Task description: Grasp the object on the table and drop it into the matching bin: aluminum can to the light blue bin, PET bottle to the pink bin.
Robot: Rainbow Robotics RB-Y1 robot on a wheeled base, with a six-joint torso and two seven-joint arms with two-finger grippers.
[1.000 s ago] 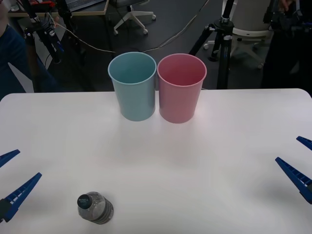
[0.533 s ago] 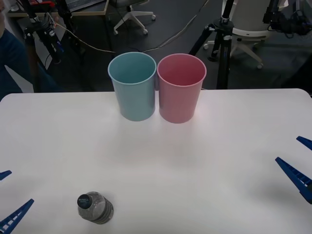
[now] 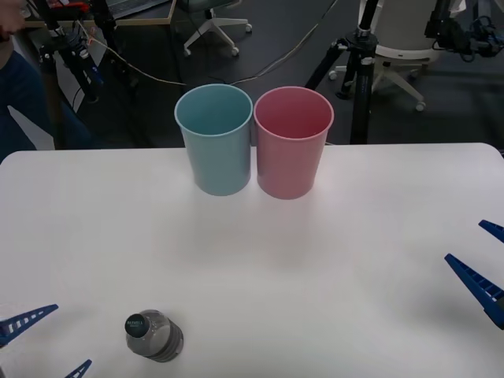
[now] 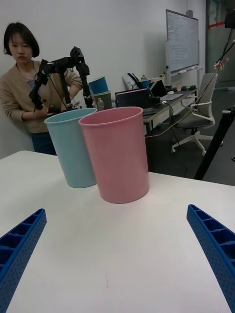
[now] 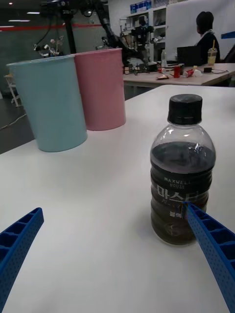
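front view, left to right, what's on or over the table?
left end effector → PET bottle → light blue bin → pink bin → right end effector. All over the white table; the bins stand side by side at the far edge.

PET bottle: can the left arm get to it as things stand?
Probably yes. The bottle stands upright near the table's front edge, beside the open left end effector, with bare tabletop between them. Both bins sit far behind.
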